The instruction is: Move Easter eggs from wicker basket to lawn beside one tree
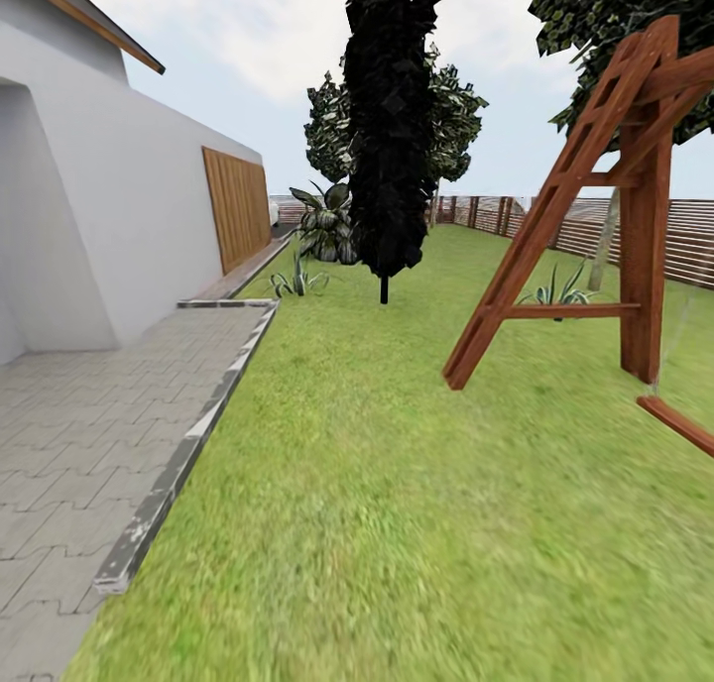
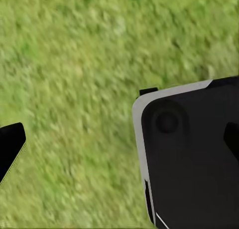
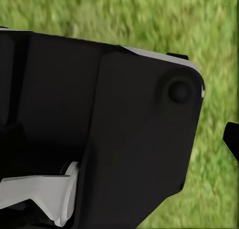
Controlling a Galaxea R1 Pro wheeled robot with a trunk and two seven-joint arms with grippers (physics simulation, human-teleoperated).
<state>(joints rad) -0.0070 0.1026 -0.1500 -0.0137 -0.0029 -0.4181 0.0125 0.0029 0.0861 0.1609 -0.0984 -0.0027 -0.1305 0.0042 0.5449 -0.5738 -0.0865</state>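
Observation:
The Easter eggs and the wicker basket are out of view. The lawn (image 1: 397,484) stretches ahead through the fenced garden. A tree with a pale trunk (image 1: 603,251) stands at the far right behind a wooden frame, its leafy canopy above. My left gripper (image 2: 119,149) hangs over grass beside the robot's black base, fingertips (image 2: 11,149) far apart and nothing between them. My right gripper (image 3: 119,144) also hangs by the black base over grass, one fingertip (image 3: 232,139) at the picture's edge, nothing held.
A brown wooden swing frame (image 1: 595,186) stands on the grass at right. A dark, almost black bushy tree (image 1: 389,117) rises mid-lawn. A paved path (image 1: 79,434) with a stone kerb and a white house wall (image 1: 99,216) lie left. A slatted fence (image 1: 684,236) closes the back.

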